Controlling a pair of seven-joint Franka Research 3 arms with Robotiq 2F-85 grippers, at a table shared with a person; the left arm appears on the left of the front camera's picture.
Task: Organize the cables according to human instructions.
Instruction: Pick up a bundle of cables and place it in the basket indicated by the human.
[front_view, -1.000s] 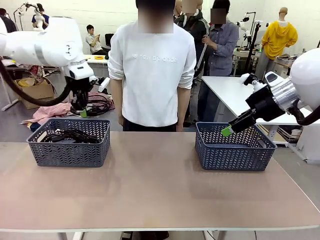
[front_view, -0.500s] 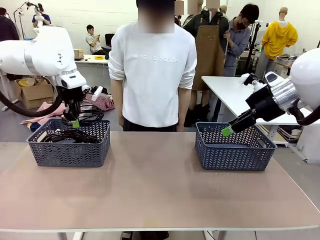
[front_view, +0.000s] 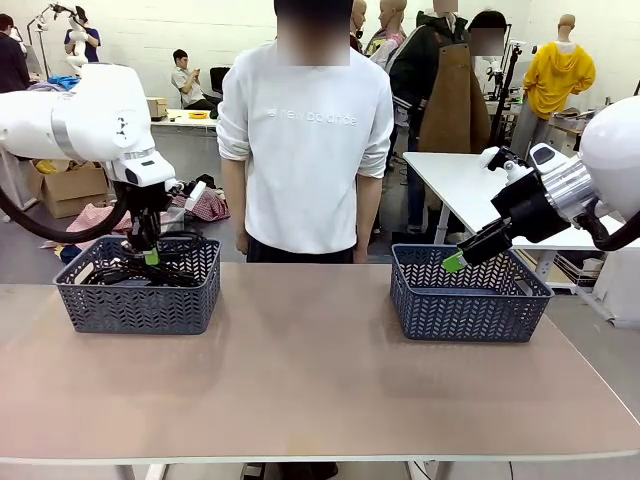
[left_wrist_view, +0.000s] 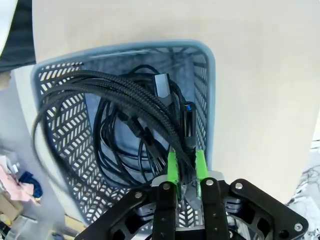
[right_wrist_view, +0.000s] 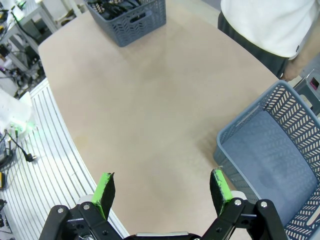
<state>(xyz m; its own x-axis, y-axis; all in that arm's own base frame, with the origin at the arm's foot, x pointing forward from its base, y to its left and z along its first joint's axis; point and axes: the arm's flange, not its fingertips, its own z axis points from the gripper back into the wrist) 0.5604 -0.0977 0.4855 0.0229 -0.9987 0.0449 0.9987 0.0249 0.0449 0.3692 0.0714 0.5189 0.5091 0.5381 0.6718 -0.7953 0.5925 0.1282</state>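
My left end effector (left_wrist_view: 185, 169) pinches a strand of the cables (left_wrist_view: 135, 125) over the left basket (left_wrist_view: 209, 95); tangled loops could drag out together or snag its wall. Farther off, my right end effector (right_wrist_view: 162, 189) hovers spread above the desk (right_wrist_view: 150, 100).

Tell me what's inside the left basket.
The left basket holds black cables, coiled and tangled together, with plug ends showing on top. The left hand reaches in at them. The lower coils and much of the floor are covered, so the count is unclear.
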